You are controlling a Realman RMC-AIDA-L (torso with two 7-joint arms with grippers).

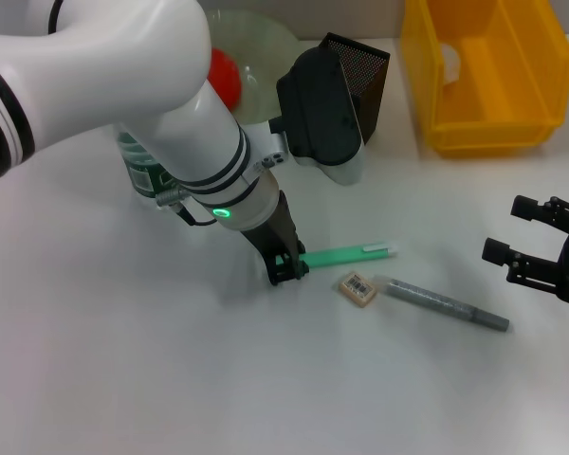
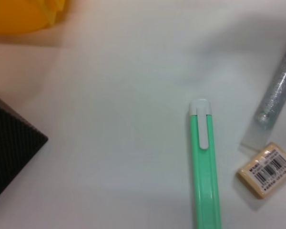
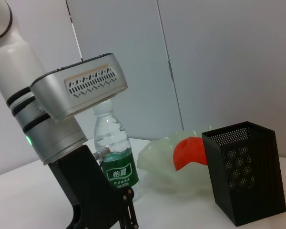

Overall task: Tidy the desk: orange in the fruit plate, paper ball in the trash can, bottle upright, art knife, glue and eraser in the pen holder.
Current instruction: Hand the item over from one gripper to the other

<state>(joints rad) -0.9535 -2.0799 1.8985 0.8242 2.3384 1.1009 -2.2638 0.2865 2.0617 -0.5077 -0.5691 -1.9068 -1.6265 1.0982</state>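
Left fingers (image 1: 286,266) at art knife (image 1: 346,254) end

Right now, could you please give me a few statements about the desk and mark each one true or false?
1. The bottle stands upright. True.
2. The eraser is inside the pen holder. False: it lies on the desk between the green art knife and the silver glue pen.
3. The left gripper is down at one end of the green art knife. True.
4. The right gripper holds the silver glue pen. False: it is open and holds nothing.
5. The orange lies in the fruit plate. True.
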